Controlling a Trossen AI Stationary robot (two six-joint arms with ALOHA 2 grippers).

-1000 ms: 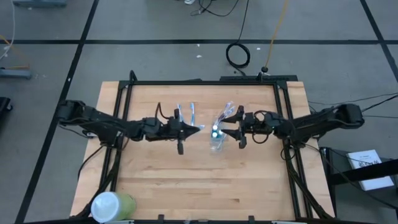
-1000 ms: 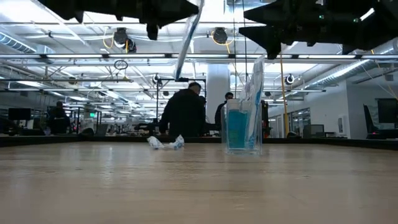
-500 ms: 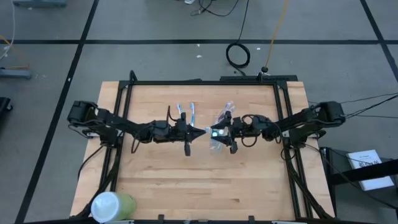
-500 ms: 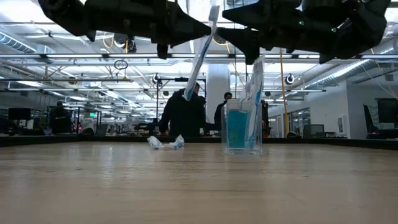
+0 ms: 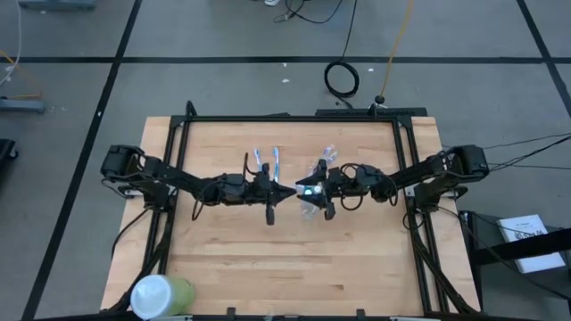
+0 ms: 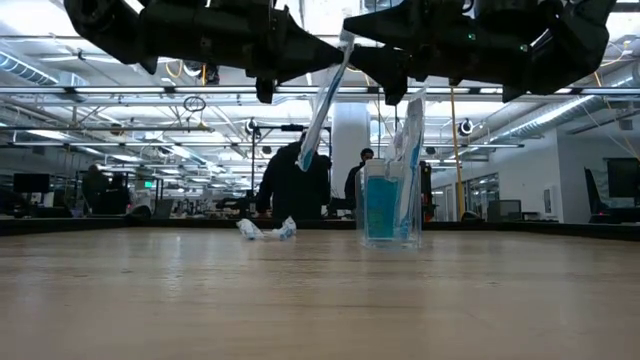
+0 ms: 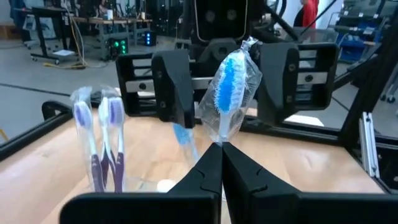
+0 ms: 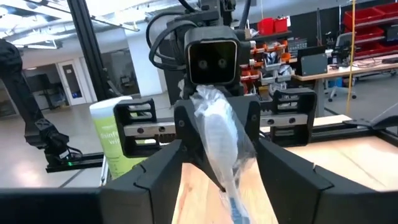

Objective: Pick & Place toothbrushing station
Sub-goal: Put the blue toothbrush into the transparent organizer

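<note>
Here the left gripper (image 5: pixel 284 190) pinches a wrapped toothbrush (image 6: pixel 322 105) aloft, head raised, offering it across. The right gripper (image 5: pixel 306 189) spreads wide around that head, apparently to take it. The cup (image 6: pixel 389 206) stands just beneath, awaiting it.

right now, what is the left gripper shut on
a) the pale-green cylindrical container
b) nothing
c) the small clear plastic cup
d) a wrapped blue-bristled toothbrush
d: the left gripper is pinched shut on the wrapped blue-bristled toothbrush, held in the air between both arms and beside the small clear plastic cup.
</note>
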